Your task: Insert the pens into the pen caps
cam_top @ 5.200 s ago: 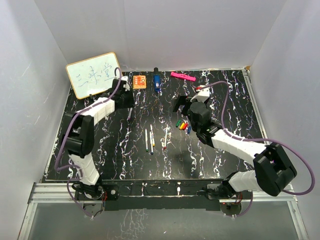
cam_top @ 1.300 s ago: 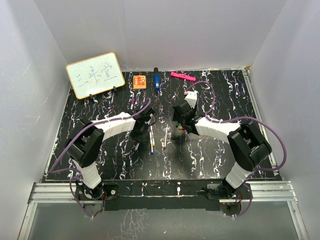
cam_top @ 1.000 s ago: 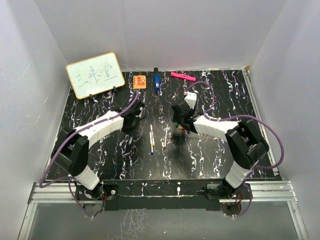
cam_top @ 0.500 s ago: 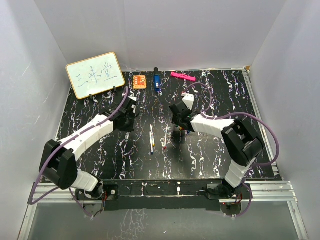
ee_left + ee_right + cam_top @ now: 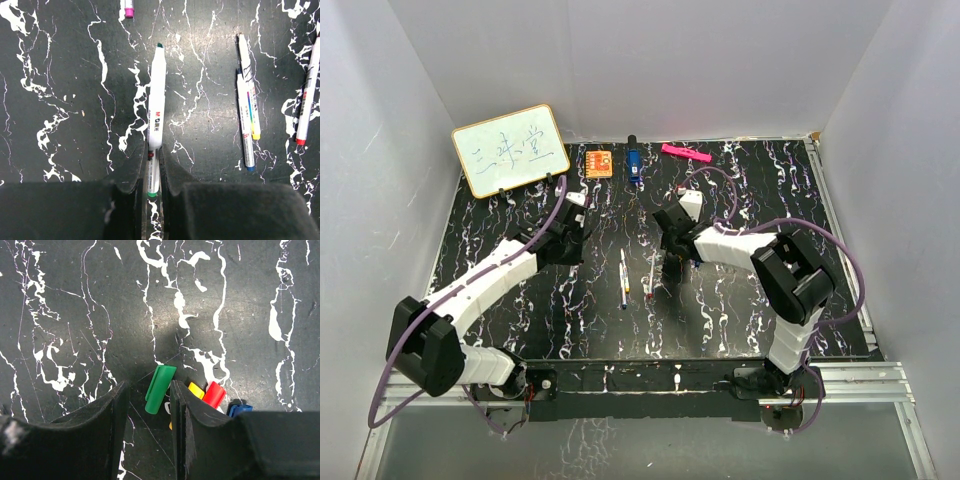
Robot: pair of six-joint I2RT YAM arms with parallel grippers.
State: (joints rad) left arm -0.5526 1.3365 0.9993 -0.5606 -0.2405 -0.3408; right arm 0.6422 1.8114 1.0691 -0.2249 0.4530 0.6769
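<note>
My left gripper (image 5: 152, 165) is shut on a white pen (image 5: 156, 100) with a green tip, which points away from the wrist above the table. Three more pens lie to its right: a yellow-ended one (image 5: 248, 95), a blue-ended one (image 5: 243, 130) and a red-ended one (image 5: 307, 95). A purple-ended pen (image 5: 128, 7) shows at the top edge. My right gripper (image 5: 149, 400) is open and low over the table, its jaws either side of a green cap (image 5: 160, 389). The cap leans against the right finger and stands apart from the left one. Yellow (image 5: 195, 389), red (image 5: 215, 394) and blue (image 5: 239, 409) caps lie just right of it.
A whiteboard (image 5: 510, 150) leans at the back left. An orange block (image 5: 599, 162), a thick blue marker (image 5: 633, 165) and a pink bar (image 5: 685, 153) lie along the back edge. Loose pens (image 5: 623, 278) lie between the two grippers.
The left arm has swung back and left, away from the loose pens, holding the green-tipped pen. The right gripper has shifted slightly left and its jaws have narrowed around the green cap.
</note>
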